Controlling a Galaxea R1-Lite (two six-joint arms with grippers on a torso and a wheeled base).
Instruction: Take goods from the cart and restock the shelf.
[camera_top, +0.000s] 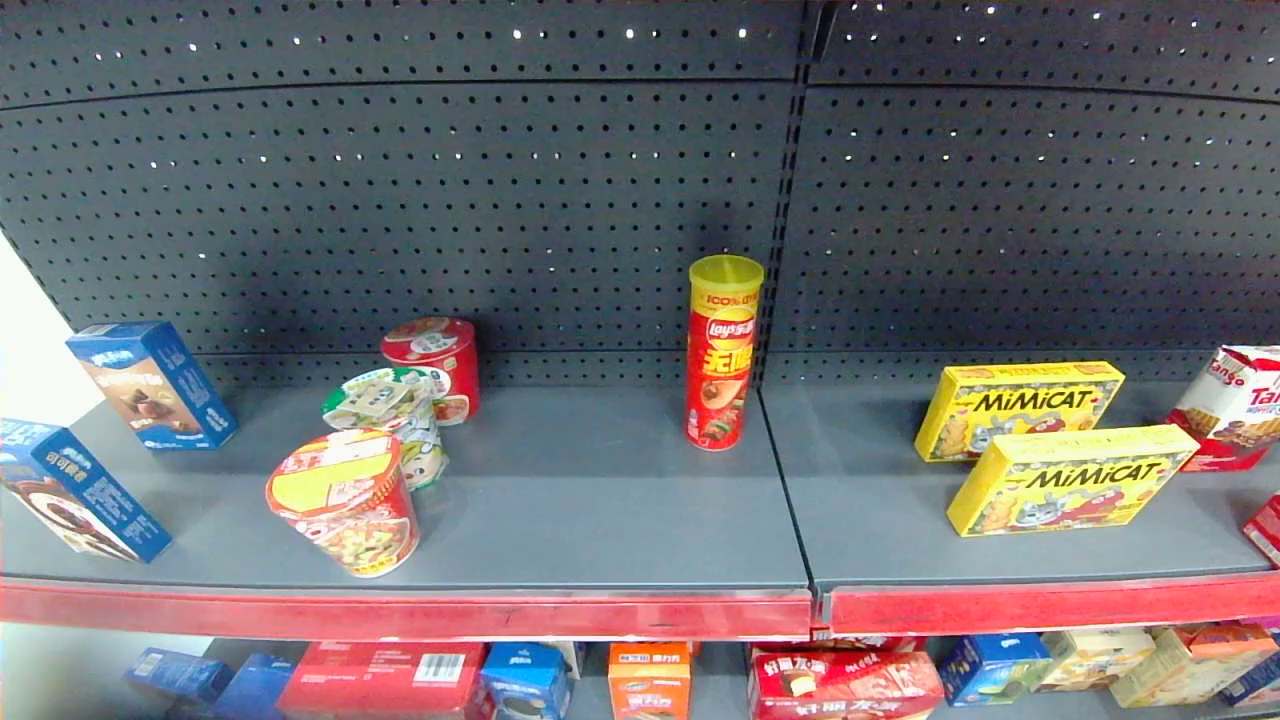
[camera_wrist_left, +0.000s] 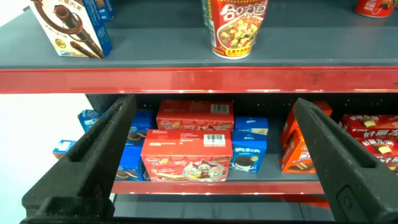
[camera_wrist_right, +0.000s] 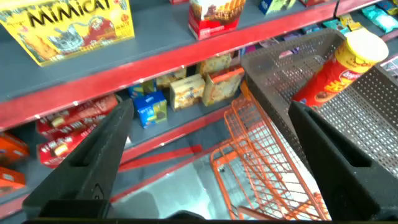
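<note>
the shelf (camera_top: 600, 500) is a dark grey board with a red front strip and a perforated back panel. a tall red chip can with a yellow lid (camera_top: 724, 350) stands upright near the middle of it, close to the back panel. to the can's left three noodle cups sit in a row running front to back: a red and yellow cup (camera_top: 345, 500) nearest the edge and tilted, a green-lidded cup (camera_top: 390, 410) behind it, and a red cup (camera_top: 435, 360) at the back. two blue boxes (camera_top: 150, 385) (camera_top: 75, 490) stand at the far left. to the can's right two yellow boxes (camera_top: 1015, 405) (camera_top: 1070, 478) lie one in front of the other, with a red and white box (camera_top: 1235, 405) beside them at the far right. the left jaws are spread wide and hold nothing, level with the lower shelf, where stacked red boxes (camera_wrist_left: 186, 155) sit between blue and orange packs. the right jaws are also spread and empty, held above the cart (camera_wrist_right: 373, 118), a grey mesh basket on an orange wire frame standing just in front of the shelving. a second chip can (camera_wrist_right: 336, 71) lies tilted in the basket, its yellow lid towards the basket's far corner, well apart from the right jaws.
</note>
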